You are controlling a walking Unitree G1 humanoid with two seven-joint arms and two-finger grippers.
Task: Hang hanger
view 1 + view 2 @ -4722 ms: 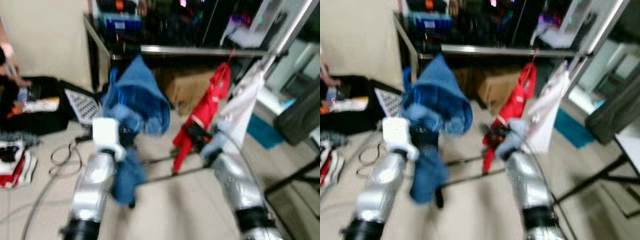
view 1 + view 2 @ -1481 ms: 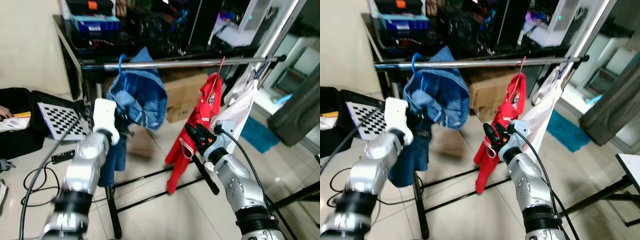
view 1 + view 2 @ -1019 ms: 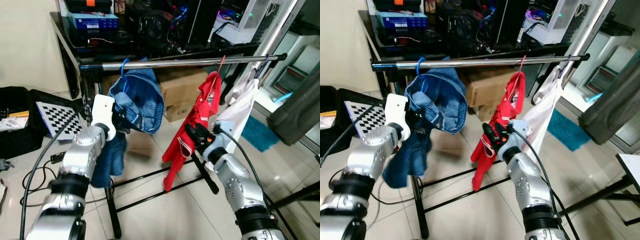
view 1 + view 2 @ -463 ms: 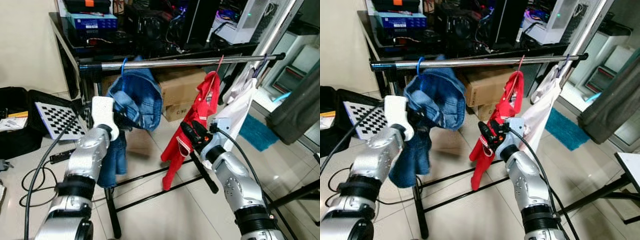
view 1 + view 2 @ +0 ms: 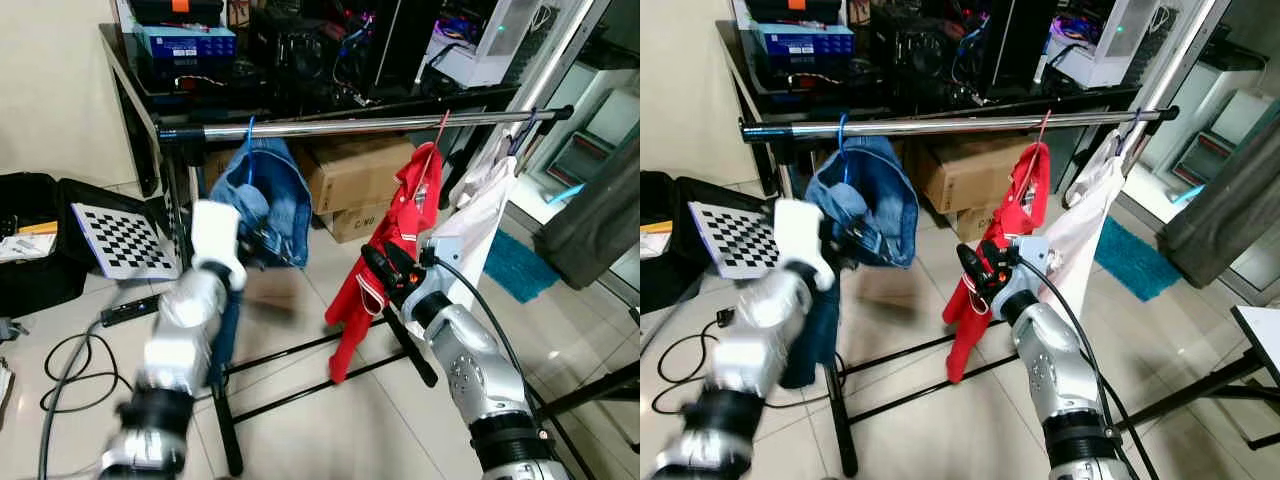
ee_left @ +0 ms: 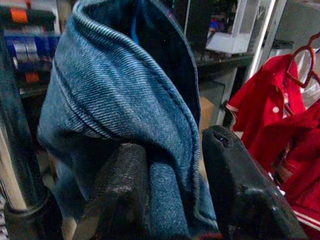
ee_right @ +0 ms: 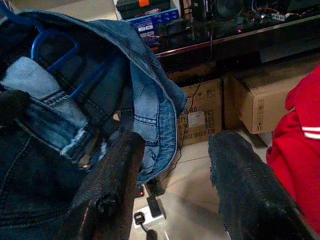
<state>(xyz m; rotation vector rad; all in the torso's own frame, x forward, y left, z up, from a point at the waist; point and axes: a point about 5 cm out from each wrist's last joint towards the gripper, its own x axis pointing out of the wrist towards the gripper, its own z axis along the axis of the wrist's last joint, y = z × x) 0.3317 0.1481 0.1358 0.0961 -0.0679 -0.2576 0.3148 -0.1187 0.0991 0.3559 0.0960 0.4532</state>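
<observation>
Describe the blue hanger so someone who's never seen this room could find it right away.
Find the steel rail running across the room in front of the dark desk. Three garments hang on it; the hanger hooks on nearest the left end, carrying the jeans. It's the only blue hook; the red top's is red.

My black fingers are open around blue denim jeans on a blue hanger. Beside hangs a red garment, then white cloth; a black-and-white checkerboard lies behind.
</observation>
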